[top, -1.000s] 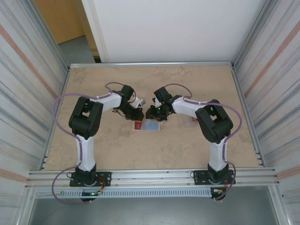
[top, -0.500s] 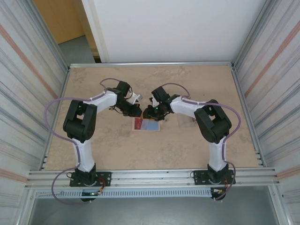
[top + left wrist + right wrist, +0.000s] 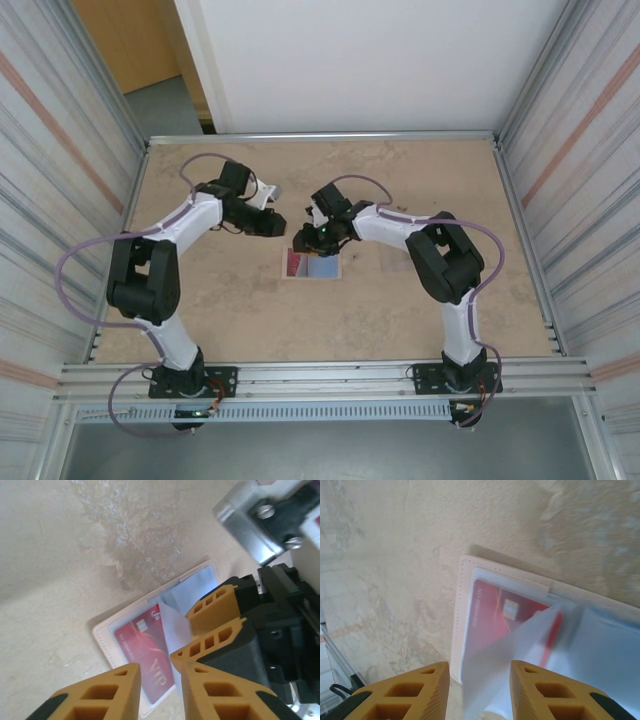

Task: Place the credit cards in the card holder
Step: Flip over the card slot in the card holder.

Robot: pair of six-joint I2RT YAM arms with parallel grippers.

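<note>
A red credit card point(image 3: 507, 617) is seen lying inside the clear card holder point(image 3: 165, 645) at mid-table. A translucent flap point(image 3: 520, 655) sits between the right claw's open fingers, while the left claw point(image 3: 160, 685) is partly open, holding nothing. If the flap slips free, the holder could be dragged and the card dislodged.

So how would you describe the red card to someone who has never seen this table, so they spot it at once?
Look at the middle of the beige table, between the two arms, where a pale stitched-edge holder lies open and flat. The red card sits under the clear plastic of its left half, near the left gripper. It is the only glossy red thing there, with a small chip and pale lettering; the holder's other half looks bluish-clear.
</note>
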